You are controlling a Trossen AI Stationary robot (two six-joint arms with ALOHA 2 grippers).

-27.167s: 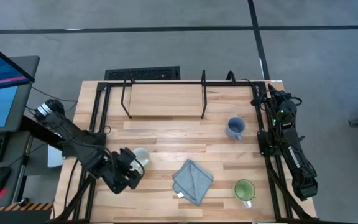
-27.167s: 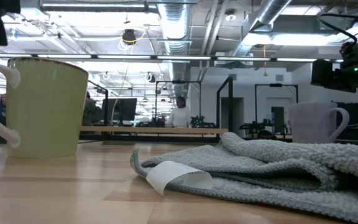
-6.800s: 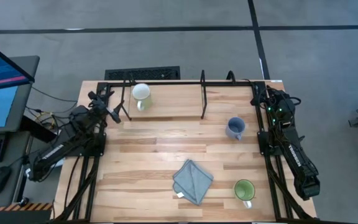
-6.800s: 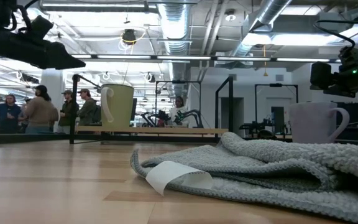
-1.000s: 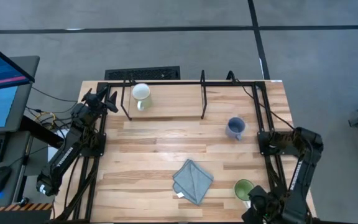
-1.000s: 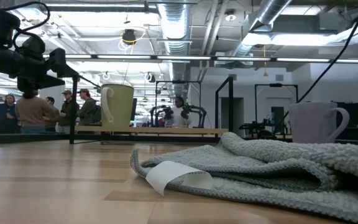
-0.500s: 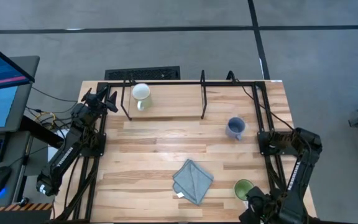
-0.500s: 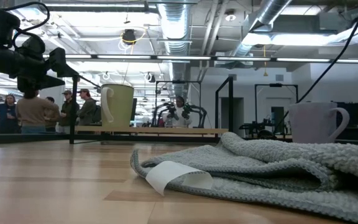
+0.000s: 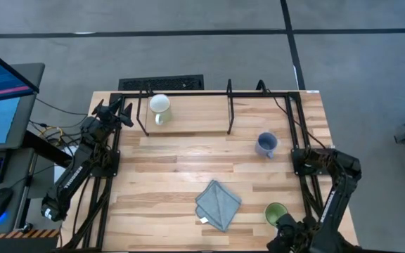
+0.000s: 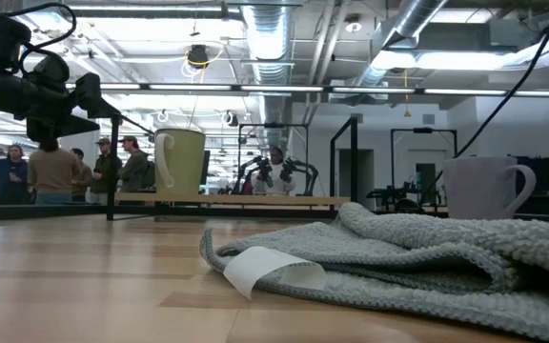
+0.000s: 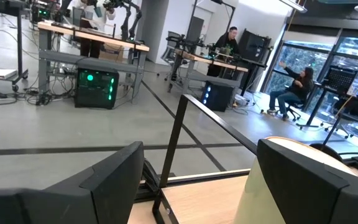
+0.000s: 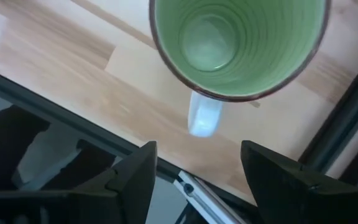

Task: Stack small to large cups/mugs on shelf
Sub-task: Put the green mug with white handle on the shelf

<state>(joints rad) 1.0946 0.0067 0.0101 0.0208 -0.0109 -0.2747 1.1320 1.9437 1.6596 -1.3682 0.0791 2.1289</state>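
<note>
The white mug [image 9: 159,105] stands upright on the shelf's wooden board [image 9: 188,116] at the far left; the low view shows the white mug [image 10: 181,164] on it too. The blue-grey mug [image 9: 266,144] stands on the table at the right. The green-inside mug [image 12: 238,43] stands upright near the front right corner. My right gripper [image 12: 204,177] hangs open above it, pointing down, its fingers either side of the handle [image 12: 204,118] and clear of it. My left gripper [image 9: 116,111] waits open, level, beside the shelf's left end.
A folded grey-blue cloth [image 9: 218,204] lies near the front middle of the table and fills the low view's foreground. The shelf's black posts [image 9: 230,105] stand at the far edge. The table's black side rail [image 9: 306,190] runs close beside the green mug.
My right gripper has sunk a little toward the green-inside mug near the front right corner and now covers more of it in the high view. Its fingers have stayed open. The mugs and cloth have not moved.
</note>
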